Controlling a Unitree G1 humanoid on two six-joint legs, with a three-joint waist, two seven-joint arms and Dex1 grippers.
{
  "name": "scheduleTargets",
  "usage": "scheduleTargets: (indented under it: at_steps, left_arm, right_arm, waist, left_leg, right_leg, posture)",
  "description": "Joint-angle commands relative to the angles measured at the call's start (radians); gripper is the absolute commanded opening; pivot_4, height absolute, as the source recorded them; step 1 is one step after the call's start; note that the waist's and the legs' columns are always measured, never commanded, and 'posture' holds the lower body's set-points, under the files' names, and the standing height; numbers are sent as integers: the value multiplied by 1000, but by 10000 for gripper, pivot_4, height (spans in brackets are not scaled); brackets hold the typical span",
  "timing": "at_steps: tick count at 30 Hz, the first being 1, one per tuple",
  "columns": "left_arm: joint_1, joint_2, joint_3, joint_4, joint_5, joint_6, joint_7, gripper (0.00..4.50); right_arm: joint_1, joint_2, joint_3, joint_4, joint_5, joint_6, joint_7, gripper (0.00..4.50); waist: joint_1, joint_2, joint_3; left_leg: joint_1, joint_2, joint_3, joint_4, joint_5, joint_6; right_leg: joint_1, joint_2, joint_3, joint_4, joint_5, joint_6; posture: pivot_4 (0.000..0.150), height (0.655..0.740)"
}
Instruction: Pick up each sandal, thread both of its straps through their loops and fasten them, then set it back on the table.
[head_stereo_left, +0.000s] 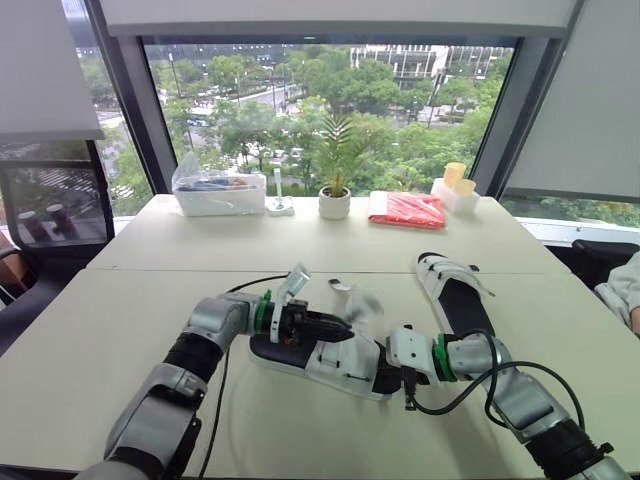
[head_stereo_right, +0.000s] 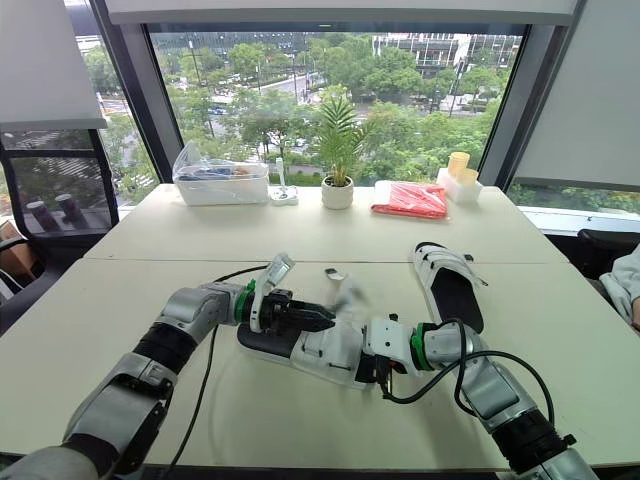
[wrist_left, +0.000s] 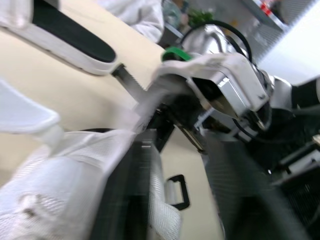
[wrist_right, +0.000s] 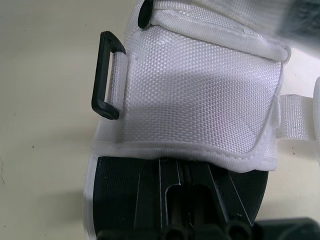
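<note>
Robot arms work a white sandal's straps, well in front of the potted plant (head_stereo_left: 334, 195)

The near sandal (head_stereo_left: 330, 365) sits low at the table's (head_stereo_left: 120, 330) near side, far from the plant. The right gripper (head_stereo_left: 385, 372) is shut and resting on its black sole end. The left gripper (head_stereo_left: 338, 326) reaches in at the loose strap (head_stereo_left: 365, 303); whether it is grasping cannot be told. The woven straps look soft and floppy, the sole stiffer and light, so the sole is likely the steadier hold while a strap tip goes to the black loop (wrist_right: 105, 75). The second sandal (head_stereo_left: 455, 295) lies nearer the plant, to its right.
</note>
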Motion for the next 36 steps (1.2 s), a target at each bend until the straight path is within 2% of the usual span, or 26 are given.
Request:
scheduleTargets:
  at_steps: [1,7,12,18,21,30,33,35,36]
  left_arm:
    - [-44,-41,73,71,-1,23,86,28052]
    - [-79,-72,152,156,11,3,165,28052]
    - [-172,-71,209,286,46,-89,212,28052]
    - [-216,-78,182,374,140,-200,192,28052]
    - [-202,-75,133,350,181,-220,88,28052]
    - [-211,-89,130,411,269,-320,120,28052]
    - [-221,-93,134,444,292,-357,157,19651]
    - [-226,-91,140,467,303,-383,175,10736]
    - [-227,-90,141,477,309,-395,182,10736]
  right_arm:
    - [35,-10,56,36,-40,31,20,0]
    - [32,-12,56,35,-39,32,22,0]
    - [30,-11,57,37,-40,32,23,0]
    - [22,-4,60,42,-42,32,20,0]
    - [24,-4,59,39,-42,33,18,0]
    - [35,-8,56,31,-42,35,13,0]
    - [35,-8,55,32,-42,34,13,0]
    - [34,-8,55,34,-43,33,13,0]
    - [34,-8,55,34,-43,33,13,0]
  waist:
    - [0,0,0]
    - [-1,0,0]
    - [1,-1,0]
    - [-1,-1,0]
    - [-1,-1,0]
    - [-1,-1,0]
    - [-1,-1,0]
    - [-1,-1,0]
    - [-1,-1,0]
  left_leg:
    - [0,0,0,0,0,0]
    - [0,0,0,0,0,0]
    - [0,-1,0,0,0,0]
    - [0,-1,0,-1,0,0]
    - [-1,-1,0,-1,0,0]
    - [-1,-1,0,-1,0,0]
    - [-1,-1,0,-1,0,0]
    - [-1,-1,0,-1,0,0]
    - [-1,-1,0,-1,0,0]
  right_leg:
    - [0,0,0,0,0,0]
    - [0,0,0,0,0,0]
    - [-1,-1,-1,0,0,0]
    - [-1,-1,-1,-1,0,0]
    - [-1,-1,-1,-1,0,0]
    - [-1,-1,-1,-1,0,0]
    - [-1,-1,-2,-1,0,0]
    - [-1,-1,-2,-1,0,0]
    - [-1,-1,-2,-1,0,0]
  posture:
    - [1500,7400]
    - [1500,7400]
    - [1500,7400]
    - [1500,7400]
    - [1500,7400]
    - [1500,7400]
    - [1500,7400]
    - [1500,7400]
    - [1500,7400]
